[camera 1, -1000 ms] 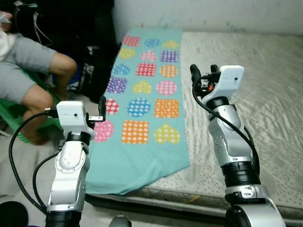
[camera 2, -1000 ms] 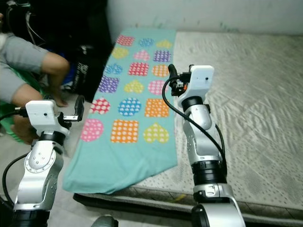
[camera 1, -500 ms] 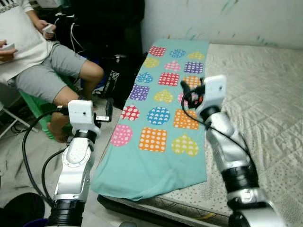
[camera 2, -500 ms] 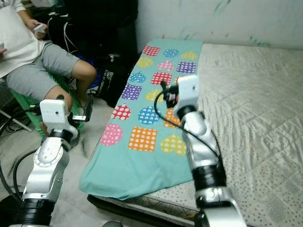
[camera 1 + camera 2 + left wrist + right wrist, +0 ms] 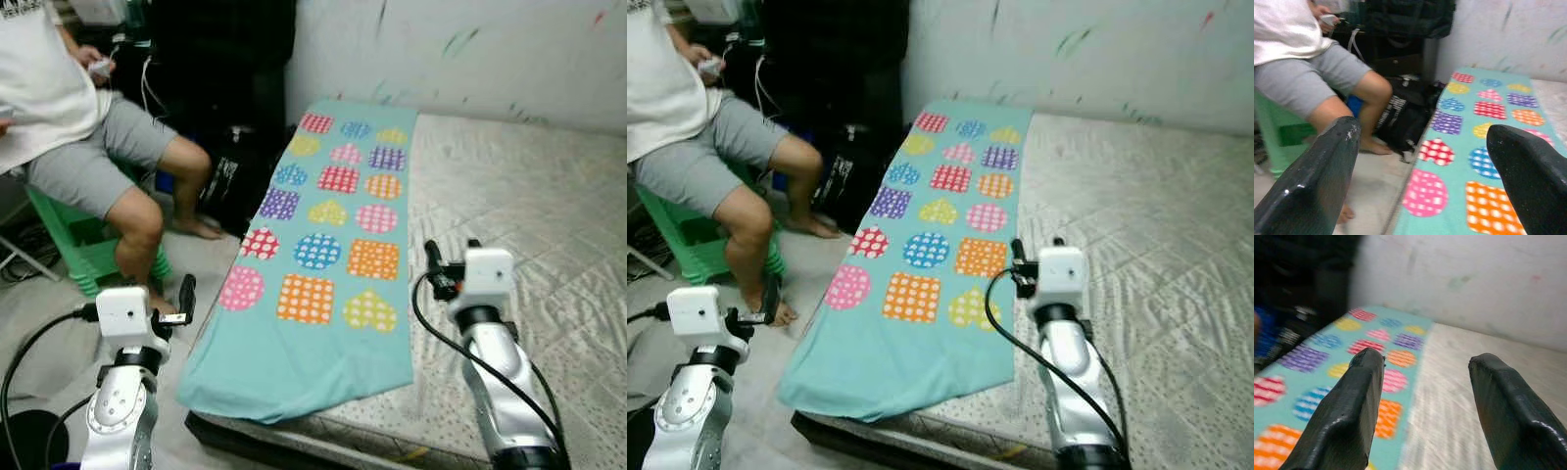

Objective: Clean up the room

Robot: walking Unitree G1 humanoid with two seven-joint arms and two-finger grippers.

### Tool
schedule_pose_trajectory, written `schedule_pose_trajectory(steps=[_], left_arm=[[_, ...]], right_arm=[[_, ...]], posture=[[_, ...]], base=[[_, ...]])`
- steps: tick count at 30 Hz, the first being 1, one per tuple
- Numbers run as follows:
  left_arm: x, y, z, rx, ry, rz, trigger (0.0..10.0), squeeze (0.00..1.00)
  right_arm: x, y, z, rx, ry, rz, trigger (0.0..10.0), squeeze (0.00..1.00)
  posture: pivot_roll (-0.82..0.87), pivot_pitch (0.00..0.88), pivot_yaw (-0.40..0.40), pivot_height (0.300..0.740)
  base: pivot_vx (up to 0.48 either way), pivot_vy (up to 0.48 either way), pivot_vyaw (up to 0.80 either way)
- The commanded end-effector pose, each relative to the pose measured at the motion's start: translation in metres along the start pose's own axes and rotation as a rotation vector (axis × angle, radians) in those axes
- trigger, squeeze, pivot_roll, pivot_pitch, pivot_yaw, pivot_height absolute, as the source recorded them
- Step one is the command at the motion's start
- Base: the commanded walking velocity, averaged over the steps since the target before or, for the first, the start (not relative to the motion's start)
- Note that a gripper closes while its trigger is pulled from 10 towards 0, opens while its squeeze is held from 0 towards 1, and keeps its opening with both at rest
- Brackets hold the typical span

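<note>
From the head views you see the teal cotton blanket with polka-dot hearts and squares [image 5: 323, 264] draped along the bed's [image 5: 549, 225] left edge, its near end overhanging. In the wrist views, both the left end effector [image 5: 1420, 166] and right end effector [image 5: 1422, 401] are spread wide and empty, likely readied for a grab.

A seated person's legs [image 5: 127, 186] and a black bag [image 5: 227, 176] crowd the floor left of the mattress [image 5: 529, 225], whose surface beyond the patterned towel [image 5: 323, 264] lies open.
</note>
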State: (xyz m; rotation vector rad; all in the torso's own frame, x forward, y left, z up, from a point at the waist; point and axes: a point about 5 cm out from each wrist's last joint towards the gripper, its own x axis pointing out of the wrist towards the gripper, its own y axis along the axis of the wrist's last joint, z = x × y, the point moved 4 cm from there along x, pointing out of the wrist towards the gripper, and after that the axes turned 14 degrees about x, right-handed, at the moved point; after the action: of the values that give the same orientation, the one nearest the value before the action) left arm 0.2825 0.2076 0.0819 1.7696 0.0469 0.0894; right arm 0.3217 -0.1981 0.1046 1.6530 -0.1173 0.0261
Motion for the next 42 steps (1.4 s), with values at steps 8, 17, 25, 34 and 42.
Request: schedule_pose_trajectory(steps=[8,17,25,34,42], left_arm=[[0.009,0.014,0.023,-0.043,-0.046,0.055,10.0,0.0],[-0.003,0.005,0.03,-0.057,-0.085,0.013,10.0,0.0],[-0.01,0.008,0.032,-0.059,-0.104,0.004,10.0,0.0],[-0.007,0.015,0.03,-0.047,-0.109,0.013,10.0,0.0],[-0.005,0.02,0.034,-0.051,-0.119,0.021,10.0,0.0]], right_arm=[[-0.001,0.009,0.001,-0.033,-0.011,0.014,10.0,0.0],[-0.003,0.009,-0.011,0.004,-0.002,0.012,10.0,0.0],[-0.006,0.008,-0.016,0.014,0.027,-0.006,10.0,0.0],[-0.009,0.004,-0.022,0.02,0.047,-0.032,10.0,0.0],[-0.006,0.005,-0.022,0.013,0.046,-0.036,10.0,0.0]], posture=[[0.0,0.0,-0.022,0.74],[0.0,0.0,0.016,0.74],[0.0,0.016,0.011,0.74],[0.01,0.053,0.014,0.74],[0.0,0.062,0.019,0.74]], base=[[0.0,0.0,-0.5],[0.0,0.0,-0.8],[0.0,0.031,0.0],[0.0,0.263,0.0],[0.0,0.317,0.0]])
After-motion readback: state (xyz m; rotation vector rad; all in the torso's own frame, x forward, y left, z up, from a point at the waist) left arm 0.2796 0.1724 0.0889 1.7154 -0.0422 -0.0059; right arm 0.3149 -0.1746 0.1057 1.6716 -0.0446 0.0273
